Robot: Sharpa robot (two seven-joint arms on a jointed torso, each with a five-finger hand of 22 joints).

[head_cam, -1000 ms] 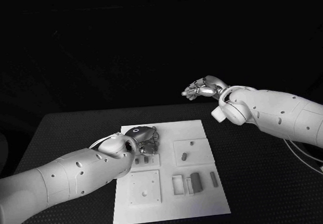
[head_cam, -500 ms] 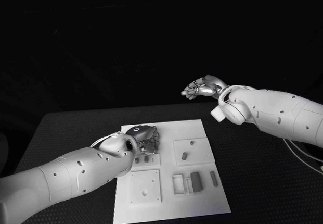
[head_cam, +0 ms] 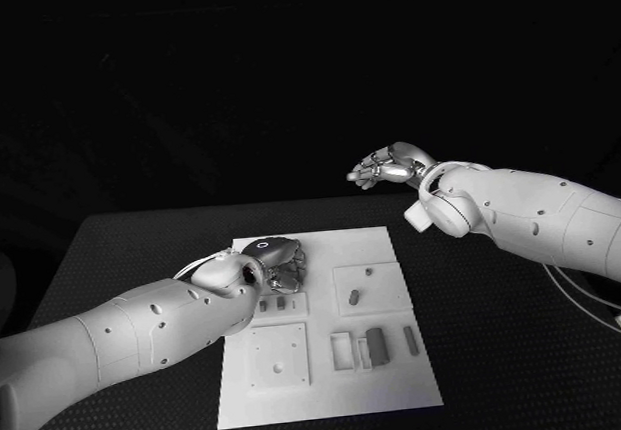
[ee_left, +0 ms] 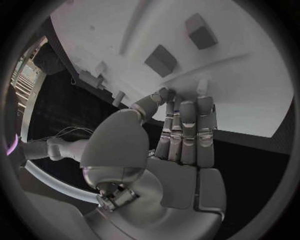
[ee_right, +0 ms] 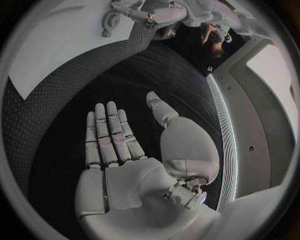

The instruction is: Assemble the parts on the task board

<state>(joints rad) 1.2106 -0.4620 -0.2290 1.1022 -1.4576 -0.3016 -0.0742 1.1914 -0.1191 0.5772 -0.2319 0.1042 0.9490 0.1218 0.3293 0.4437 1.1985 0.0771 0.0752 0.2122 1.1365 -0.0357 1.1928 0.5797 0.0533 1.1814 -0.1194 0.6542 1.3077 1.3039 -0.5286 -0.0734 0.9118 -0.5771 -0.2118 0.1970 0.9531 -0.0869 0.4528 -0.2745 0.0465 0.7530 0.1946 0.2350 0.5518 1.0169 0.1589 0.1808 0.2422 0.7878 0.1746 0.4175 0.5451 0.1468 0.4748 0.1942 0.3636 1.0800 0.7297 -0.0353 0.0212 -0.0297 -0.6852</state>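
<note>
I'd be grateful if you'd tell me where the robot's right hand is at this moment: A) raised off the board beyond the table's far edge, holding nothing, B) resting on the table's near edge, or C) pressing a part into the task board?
A: the right hand is raised beyond the table's far edge, away from the task board; the right wrist view shows its fingers spread and empty.

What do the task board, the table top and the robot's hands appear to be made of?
The task board looks like matte white plastic: even, no glare, with crisp raised squares. The table seems covered by a black textured mat, showing a fine dotted weave. The left hand and right hand look like smooth silvery metal or coated plastic, with soft highlights; which one cannot be told.
</note>
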